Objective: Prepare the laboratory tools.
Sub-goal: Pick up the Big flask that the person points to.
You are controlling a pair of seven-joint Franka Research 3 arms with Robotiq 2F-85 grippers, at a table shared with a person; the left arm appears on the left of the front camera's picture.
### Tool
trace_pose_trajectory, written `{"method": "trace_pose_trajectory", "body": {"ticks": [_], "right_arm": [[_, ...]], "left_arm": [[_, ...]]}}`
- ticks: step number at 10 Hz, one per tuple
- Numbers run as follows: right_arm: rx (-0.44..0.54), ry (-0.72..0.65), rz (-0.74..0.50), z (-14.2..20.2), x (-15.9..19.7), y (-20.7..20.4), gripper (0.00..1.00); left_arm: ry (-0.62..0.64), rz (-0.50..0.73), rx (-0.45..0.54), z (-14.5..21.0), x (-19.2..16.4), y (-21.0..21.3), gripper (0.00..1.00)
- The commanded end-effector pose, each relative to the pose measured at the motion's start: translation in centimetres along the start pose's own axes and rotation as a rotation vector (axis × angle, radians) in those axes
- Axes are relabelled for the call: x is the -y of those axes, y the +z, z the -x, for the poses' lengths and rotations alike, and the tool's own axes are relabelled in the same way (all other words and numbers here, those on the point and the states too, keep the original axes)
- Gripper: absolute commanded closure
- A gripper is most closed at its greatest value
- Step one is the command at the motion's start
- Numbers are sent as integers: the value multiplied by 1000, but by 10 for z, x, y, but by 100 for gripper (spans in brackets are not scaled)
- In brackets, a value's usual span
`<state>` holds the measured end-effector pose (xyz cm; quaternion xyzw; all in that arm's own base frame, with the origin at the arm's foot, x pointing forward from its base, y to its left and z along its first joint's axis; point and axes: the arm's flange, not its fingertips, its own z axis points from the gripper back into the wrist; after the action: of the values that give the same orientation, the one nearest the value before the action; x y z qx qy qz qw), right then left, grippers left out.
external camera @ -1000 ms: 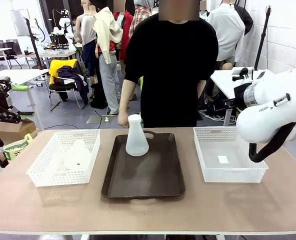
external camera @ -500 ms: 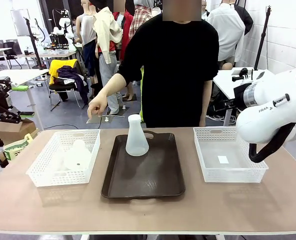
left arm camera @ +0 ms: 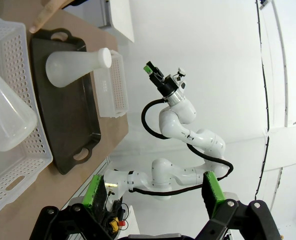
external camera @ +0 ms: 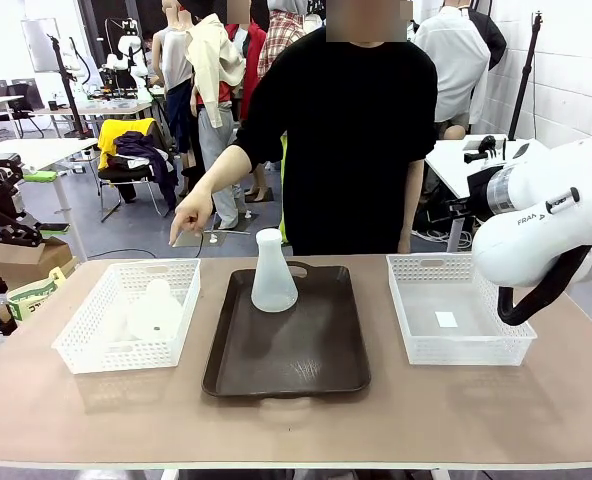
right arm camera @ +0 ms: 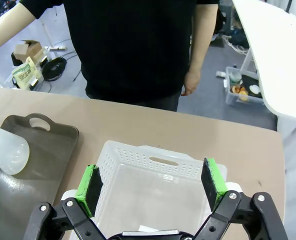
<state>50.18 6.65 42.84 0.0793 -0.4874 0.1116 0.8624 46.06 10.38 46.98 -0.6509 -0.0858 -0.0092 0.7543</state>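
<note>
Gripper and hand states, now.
Left gripper: open, empty.
Right gripper: open, empty.
Person's pointing hand: holding nothing.
Person's other hand: hanging, empty.

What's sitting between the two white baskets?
Front view: a dark brown tray lies between them, with a conical flask standing upright on it.

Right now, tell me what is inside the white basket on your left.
One frosted conical flask lies inside the left basket, its round base toward the front camera. From the front, its neck shows above the base, and the basket floor beneath it is hidden behind the flask itself.
</note>
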Motion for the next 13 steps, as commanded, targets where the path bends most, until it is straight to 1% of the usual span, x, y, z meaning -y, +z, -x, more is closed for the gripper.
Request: {"method": "trace_pose_trajectory", "body": {"ticks": [1,3,4,5,7,8,9,10,11,12,13], "right_arm": [[29,5,1,1,-1,0,0],[29,5,1,1,-1,0,0],[29,5,1,1,-1,0,0],[29,5,1,1,-1,0,0],[29,5,1,1,-1,0,0],[29,5,1,1,-1,0,0],[29,5,1,1,-1,0,0],[29,5,1,1,-1,0,0],[29,5,1,1,-1,0,0],[29,5,1,1,-1,0,0],[29,5,1,1,-1,0,0]], "left_arm": [[-4,2,1,0,2,1,0],[0,0,0,0,0,0,0],[-64,-75,40,-6,15,-5,0],[-137,-181,66,-16,37,-15,0],[-256,-418,61,-39,68,-48,0],[-258,-551,62,-46,75,-63,0],[-212,-672,-12,-48,77,-78,0],[-203,-745,-49,-49,76,-91,0],[-198,-844,-40,-51,74,-103,0],[-156,-981,-41,-53,66,-115,0],[-116,-1083,-29,-54,55,-127,0]]}}
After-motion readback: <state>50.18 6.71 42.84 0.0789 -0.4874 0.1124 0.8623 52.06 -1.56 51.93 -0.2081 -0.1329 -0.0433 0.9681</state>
